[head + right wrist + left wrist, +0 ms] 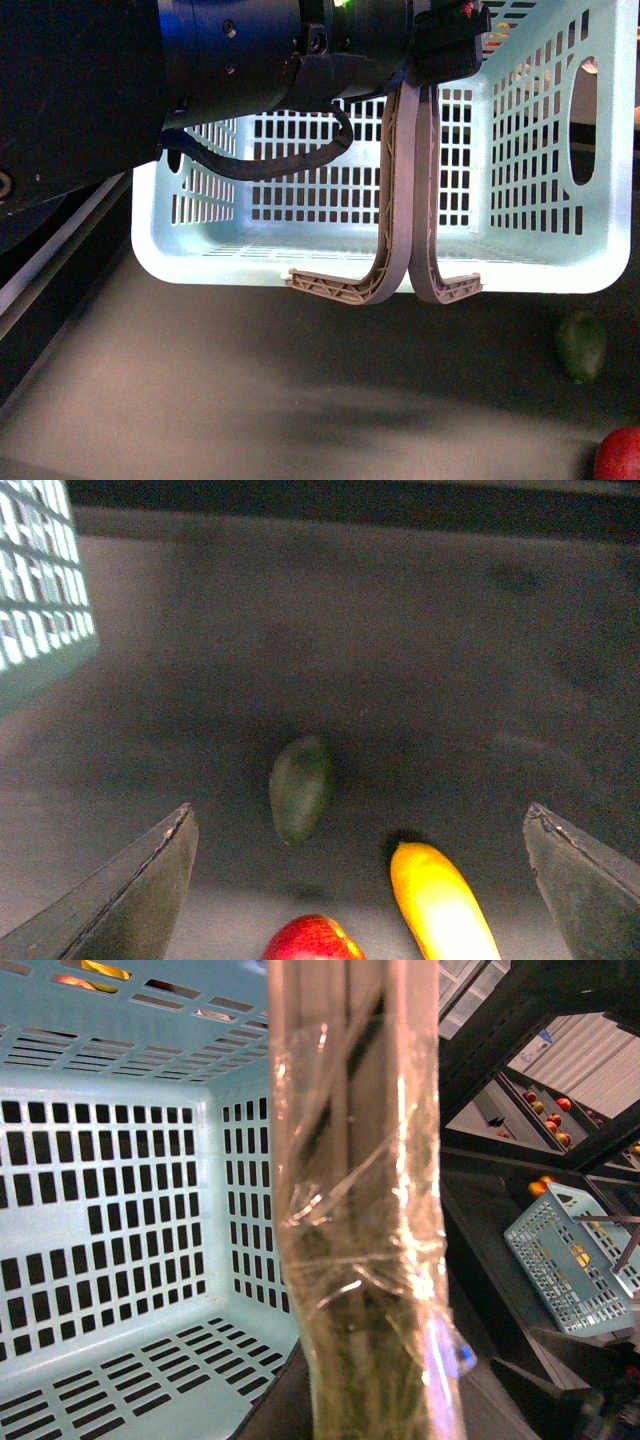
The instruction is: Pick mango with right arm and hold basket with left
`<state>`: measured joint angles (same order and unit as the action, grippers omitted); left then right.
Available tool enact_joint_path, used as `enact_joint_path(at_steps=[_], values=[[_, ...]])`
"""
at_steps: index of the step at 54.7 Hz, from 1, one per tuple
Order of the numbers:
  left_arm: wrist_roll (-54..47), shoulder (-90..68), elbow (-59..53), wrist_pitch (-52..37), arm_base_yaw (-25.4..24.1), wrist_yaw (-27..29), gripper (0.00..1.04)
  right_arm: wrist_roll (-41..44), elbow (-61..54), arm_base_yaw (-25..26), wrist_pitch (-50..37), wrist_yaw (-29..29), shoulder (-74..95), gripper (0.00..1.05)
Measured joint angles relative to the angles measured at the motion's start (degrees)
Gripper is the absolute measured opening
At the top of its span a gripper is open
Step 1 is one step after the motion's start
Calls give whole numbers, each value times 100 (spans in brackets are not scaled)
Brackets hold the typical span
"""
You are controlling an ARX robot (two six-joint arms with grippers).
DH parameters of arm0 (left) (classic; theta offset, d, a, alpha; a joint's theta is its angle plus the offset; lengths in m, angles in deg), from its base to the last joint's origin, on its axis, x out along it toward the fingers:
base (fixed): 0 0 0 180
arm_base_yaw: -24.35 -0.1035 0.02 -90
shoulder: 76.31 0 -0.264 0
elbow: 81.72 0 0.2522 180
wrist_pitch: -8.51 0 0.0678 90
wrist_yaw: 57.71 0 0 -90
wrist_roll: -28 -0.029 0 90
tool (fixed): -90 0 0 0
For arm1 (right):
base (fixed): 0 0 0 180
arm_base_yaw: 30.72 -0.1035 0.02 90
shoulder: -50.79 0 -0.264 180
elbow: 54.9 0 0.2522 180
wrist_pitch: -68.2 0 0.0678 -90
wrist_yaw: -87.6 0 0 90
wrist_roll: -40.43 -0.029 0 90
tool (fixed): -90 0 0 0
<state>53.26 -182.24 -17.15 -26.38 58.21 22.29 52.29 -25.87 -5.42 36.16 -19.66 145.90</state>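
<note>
The light-blue slotted basket (250, 265) hangs above the dark table, with its two grey-brown handles (405, 200) swung up together. My left gripper (445, 45) is shut on the handles at the top of the front view. In the left wrist view the film-wrapped handles (360, 1210) run close past the camera, with the basket's empty inside (100, 1210) beside them. The yellow-orange mango (440, 900) lies on the table in the right wrist view, between the wide-apart fingers of my open right gripper (360, 815) and nearer one finger. The mango is out of the front view.
A dark green oval fruit (300, 785) lies just beyond the mango and shows below the basket's right end (581, 345). A red apple (312, 938) sits beside the mango, at the front view's corner (620, 455). A second blue basket (570, 1260) stands further off.
</note>
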Motion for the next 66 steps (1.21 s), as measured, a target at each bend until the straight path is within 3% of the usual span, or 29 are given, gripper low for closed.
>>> enact_joint_path(at_steps=[33, 66], values=[[2, 0, 0, 0, 0, 0, 7, 1108, 2288, 564, 404, 533, 4006, 97], [2, 0, 0, 0, 0, -2, 7, 1255, 3565, 557, 833, 835, 5355, 97]])
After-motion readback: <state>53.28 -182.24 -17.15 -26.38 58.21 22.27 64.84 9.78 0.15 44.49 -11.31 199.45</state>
